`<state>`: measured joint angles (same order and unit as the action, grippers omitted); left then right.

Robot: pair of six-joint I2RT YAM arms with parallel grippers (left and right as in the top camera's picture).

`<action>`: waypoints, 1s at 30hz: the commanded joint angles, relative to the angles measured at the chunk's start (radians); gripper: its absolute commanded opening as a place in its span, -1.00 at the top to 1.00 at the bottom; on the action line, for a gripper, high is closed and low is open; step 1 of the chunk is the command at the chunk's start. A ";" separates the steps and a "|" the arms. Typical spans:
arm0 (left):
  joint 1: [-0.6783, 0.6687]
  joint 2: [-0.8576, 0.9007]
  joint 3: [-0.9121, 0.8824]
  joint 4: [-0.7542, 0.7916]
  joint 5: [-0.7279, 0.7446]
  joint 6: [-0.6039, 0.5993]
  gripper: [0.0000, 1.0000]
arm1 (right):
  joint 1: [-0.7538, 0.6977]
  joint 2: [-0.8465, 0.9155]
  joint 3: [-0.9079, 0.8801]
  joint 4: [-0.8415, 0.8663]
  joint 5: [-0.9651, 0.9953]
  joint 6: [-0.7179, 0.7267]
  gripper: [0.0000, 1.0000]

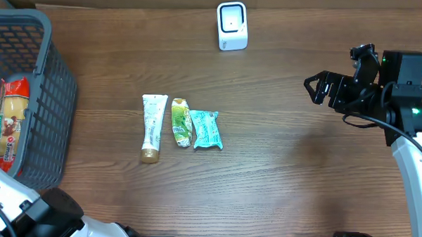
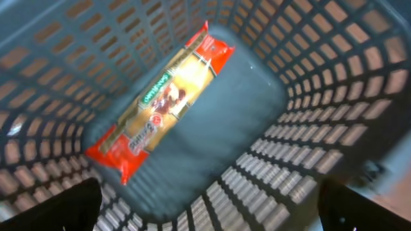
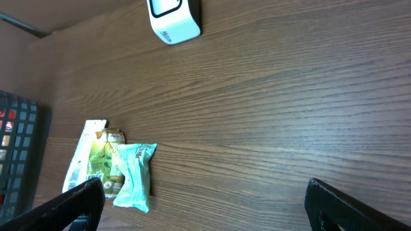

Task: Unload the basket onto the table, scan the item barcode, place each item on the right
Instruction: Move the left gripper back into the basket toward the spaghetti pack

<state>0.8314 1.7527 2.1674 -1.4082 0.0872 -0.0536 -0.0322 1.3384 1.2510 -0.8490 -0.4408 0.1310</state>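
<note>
Left gripper (image 2: pixel 212 215) spread wide, empty, above red packet (image 2: pixel 160 102) in basket (image 2: pixel 321 83) | right gripper (image 3: pixel 205 212) wide, empty, over table (image 3: pixel 289 115)

A brown wood-grain bench (image 1: pixel 279 170) seen from above. At its left edge stands a dark grey plastic lattice basket (image 1: pixel 53 92) with a red-and-yellow snack packet (image 1: pixel 10 125) lying inside. A small white box-shaped scanner (image 1: pixel 232 26) sits at the far edge, near the centre. Mid-bench, three items lie in a close row: a white tube with a gold cap (image 1: pixel 153 127), a green pouch (image 1: pixel 181 123) and a teal wrapped packet (image 1: pixel 207 129). At the right, the black right arm (image 1: pixel 381 86) points left, its fingers (image 1: pixel 312 80) spread apart and empty.
</note>
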 commanded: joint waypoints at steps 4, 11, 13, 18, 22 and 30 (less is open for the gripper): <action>0.001 0.000 -0.262 0.181 -0.027 0.118 -0.95 | -0.002 -0.001 0.020 0.013 -0.005 0.002 -1.00; 0.001 0.000 -0.534 0.372 -0.163 0.217 -0.93 | -0.002 -0.001 0.020 0.013 -0.005 0.003 -1.00; 0.001 0.000 -0.605 0.436 -0.177 0.253 -0.96 | -0.002 -0.001 0.020 0.013 -0.004 0.002 -1.00; 0.000 0.001 -0.697 0.565 -0.176 0.324 -1.00 | -0.002 -0.001 0.020 0.011 -0.005 0.003 -1.00; 0.003 0.002 -0.737 0.660 -0.176 0.360 -1.00 | -0.002 -0.001 0.020 0.008 -0.004 0.003 -1.00; 0.007 0.040 -0.796 0.768 -0.172 0.484 -0.99 | -0.002 -0.001 0.020 0.008 0.015 0.002 -1.00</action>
<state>0.8322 1.7603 1.3911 -0.6598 -0.0803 0.3443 -0.0322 1.3384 1.2510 -0.8433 -0.4397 0.1310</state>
